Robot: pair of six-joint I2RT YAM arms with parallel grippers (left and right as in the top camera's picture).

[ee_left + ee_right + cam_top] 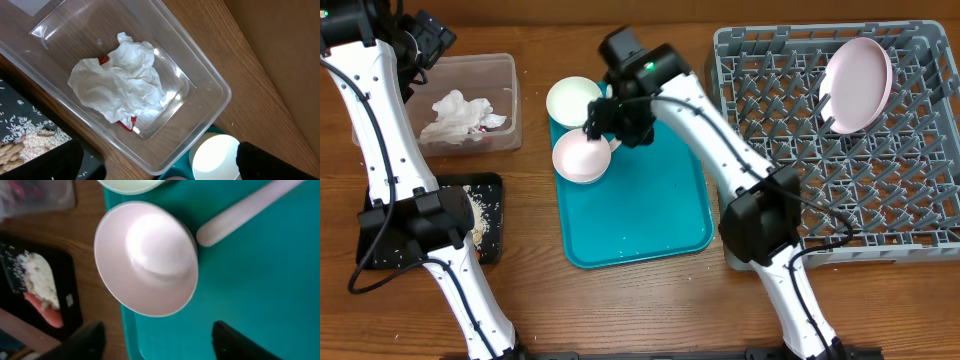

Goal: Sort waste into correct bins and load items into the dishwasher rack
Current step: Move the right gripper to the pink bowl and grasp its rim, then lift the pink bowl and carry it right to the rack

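My right gripper (pixel 605 122) (pixel 157 330) is open and empty, low over the left part of the teal tray (pixel 650 210). Just ahead of it sits a small pink bowl (pixel 582 157) (pixel 147 260), at the tray's left edge. A white fork (pixel 245 212) lies beside the bowl. A white bowl (pixel 574 100) (pixel 215 157) stands at the tray's back left. My left gripper (pixel 425 45) (pixel 157 155) is open and empty above the clear tub (pixel 510 75) (pixel 210 85), which holds crumpled napkins (pixel 455 115) (pixel 120 85) and a red wrapper (pixel 127 124). The pink plate (pixel 857 85) stands in the grey rack (pixel 880 190).
A black tray (pixel 490 190) (pixel 15 100) with rice and nut scraps (pixel 22 145) lies at the front left, beside the tub. In the right wrist view it (pixel 70 280) holds rice and an orange piece (pixel 45 312). The rack fills the right side.
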